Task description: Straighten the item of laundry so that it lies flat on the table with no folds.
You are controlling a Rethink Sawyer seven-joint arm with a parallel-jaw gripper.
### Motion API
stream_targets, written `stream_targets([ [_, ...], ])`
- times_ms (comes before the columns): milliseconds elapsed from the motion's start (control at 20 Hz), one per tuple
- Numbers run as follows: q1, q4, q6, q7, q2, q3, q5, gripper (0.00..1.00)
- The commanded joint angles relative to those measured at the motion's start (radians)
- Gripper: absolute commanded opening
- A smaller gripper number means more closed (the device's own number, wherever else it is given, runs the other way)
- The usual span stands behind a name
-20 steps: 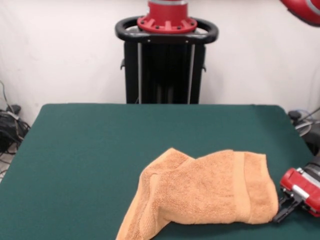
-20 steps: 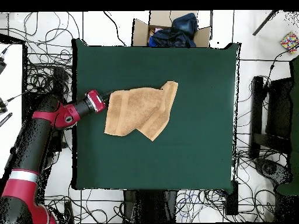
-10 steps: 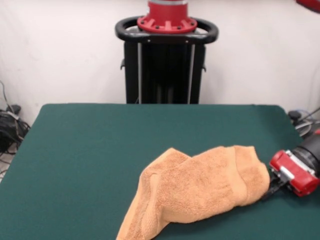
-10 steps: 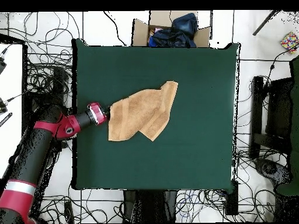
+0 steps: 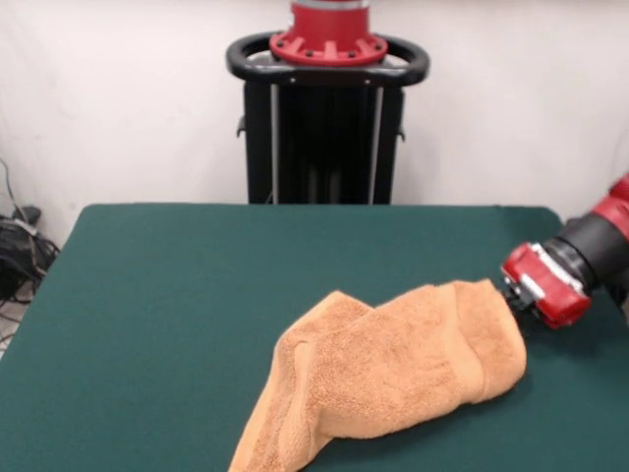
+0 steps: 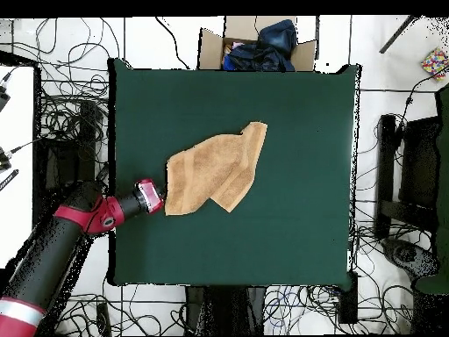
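The soft, limp towel [image 5: 393,379] lies bunched; grasp a corner. Whether the gripper [image 5: 513,291] fingers grasp it, I cannot tell.

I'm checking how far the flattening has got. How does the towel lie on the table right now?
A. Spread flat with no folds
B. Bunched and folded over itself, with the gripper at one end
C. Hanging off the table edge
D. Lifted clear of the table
B: the towel lies crumpled with overlapping layers on the green table, and the gripper sits right at its end, as the overhead view also shows.
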Motion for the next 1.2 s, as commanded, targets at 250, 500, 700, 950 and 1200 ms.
stream_targets([
  [250, 0.073, 0.389, 0.031, -0.304, -0.357, 0.255, -0.094, 0.0],
  [500, 0.11, 0.426, 0.076, -0.296, -0.41, 0.252, -0.137, 0.0],
  [700, 0.122, 0.408, 0.133, -0.278, -0.409, 0.262, -0.143, 0.0],
  [950, 0.141, 0.403, 0.173, -0.261, -0.418, 0.259, -0.166, 0.0],
  [1200, 0.154, 0.377, 0.22, -0.219, -0.397, 0.258, -0.163, 0.0],
])
